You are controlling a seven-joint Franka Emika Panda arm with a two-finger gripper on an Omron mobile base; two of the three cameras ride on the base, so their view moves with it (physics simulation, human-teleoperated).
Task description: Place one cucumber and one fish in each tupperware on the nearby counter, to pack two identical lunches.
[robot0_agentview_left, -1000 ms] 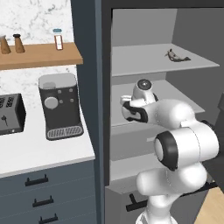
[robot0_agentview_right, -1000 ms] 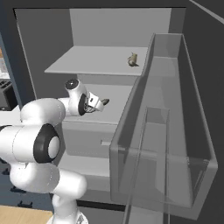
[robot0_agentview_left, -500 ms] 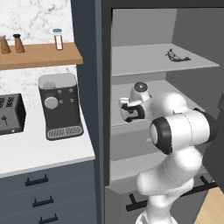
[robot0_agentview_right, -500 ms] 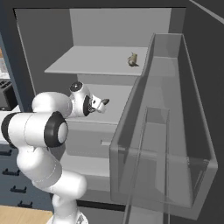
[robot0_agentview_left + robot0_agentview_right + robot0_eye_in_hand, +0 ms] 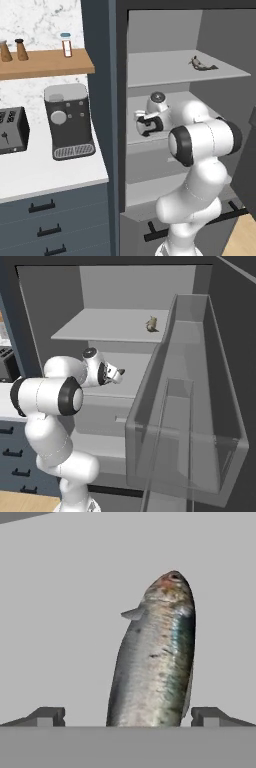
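- The pincer (image 5: 127, 717) stands wide open, holding nothing, its two tips either side of a fish (image 5: 155, 657) that lies lengthwise between them on the middle fridge shelf (image 5: 135, 107).
- From the hand camera the fish's head points away and its tail end runs down out of sight between the tips, so the jaws already bracket the body.
- I'd judge the fish light, somewhat soft and slick-skinned; a hold across the thick mid-body, not the tapering tail, looks the safest, and a gentle squeeze should do.
- The left base view shows the arm (image 5: 200, 150) reaching into the open fridge, with the hand hiding the fish there.
- That view also shows a second fish (image 5: 201, 63) on the upper shelf (image 5: 165, 70), plus the counter (image 5: 45, 175) with a coffee machine (image 5: 67, 122) and toaster (image 5: 12, 131).
- The right base view shows the upper item (image 5: 151, 324) only as a small blur, probably that same fish, and the clear door bin (image 5: 200, 406) close on the right.
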